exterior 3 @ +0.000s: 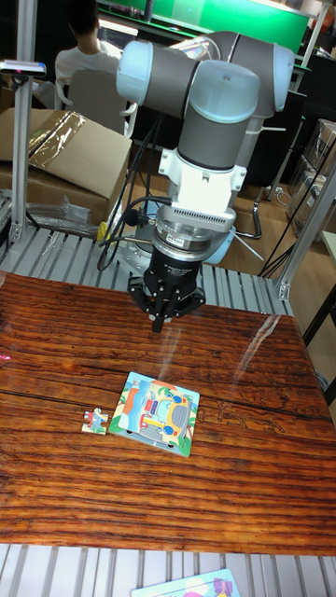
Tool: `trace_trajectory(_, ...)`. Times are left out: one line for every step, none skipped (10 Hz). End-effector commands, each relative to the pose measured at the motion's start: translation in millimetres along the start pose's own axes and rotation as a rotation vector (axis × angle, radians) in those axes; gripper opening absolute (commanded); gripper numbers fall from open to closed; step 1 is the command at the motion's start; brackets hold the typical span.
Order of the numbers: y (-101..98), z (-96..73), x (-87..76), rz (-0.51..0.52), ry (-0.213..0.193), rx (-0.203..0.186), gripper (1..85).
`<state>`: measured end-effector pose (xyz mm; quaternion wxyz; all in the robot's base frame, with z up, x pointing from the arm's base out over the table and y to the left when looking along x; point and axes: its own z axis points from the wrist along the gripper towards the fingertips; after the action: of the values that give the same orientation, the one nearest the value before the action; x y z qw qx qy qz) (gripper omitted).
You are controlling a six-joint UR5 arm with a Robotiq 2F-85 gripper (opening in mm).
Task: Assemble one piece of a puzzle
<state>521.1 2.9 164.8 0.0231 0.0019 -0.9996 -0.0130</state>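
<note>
While my hand (157, 324) hangs seemingly clenched and empty above the desk (56, 345), I should open, drop squarely over the loose piece (94, 422) just left of the puzzle board (155, 412).

- A cardboard box (70, 154) is sitting beyond the wooden table's (56, 485) far left corner.
- A seated person (79, 51) is facing away.
- A colourful printed sheet (191, 588) is lying past the near edge.
</note>
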Motion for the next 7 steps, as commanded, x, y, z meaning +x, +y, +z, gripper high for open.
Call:
trace_trajectory(4.8, -1.0, 1.7, 0.026, 0.006, -0.019, 1.3)
trace_trajectory(-4.4, -0.9, 1.0, -0.001, 0.003, 0.016, 1.3)
trace_trajectory(-2.0, -0.9, -3.0, -0.026, -0.012, 0.007, 1.3)
trace_trajectory(-10.6, 2.7, -8.1, -0.035, -0.021, 0.009, 1.3)
trace_trajectory(-27.1, 6.4, -12.2, -0.035, -0.004, 0.014, 1.3)
trace_trajectory(-38.6, 8.7, -17.2, -0.047, 0.002, 0.007, 1.3)
trace_trajectory(-51.5, 9.7, -24.2, -0.057, -0.001, 0.007, 5.3)
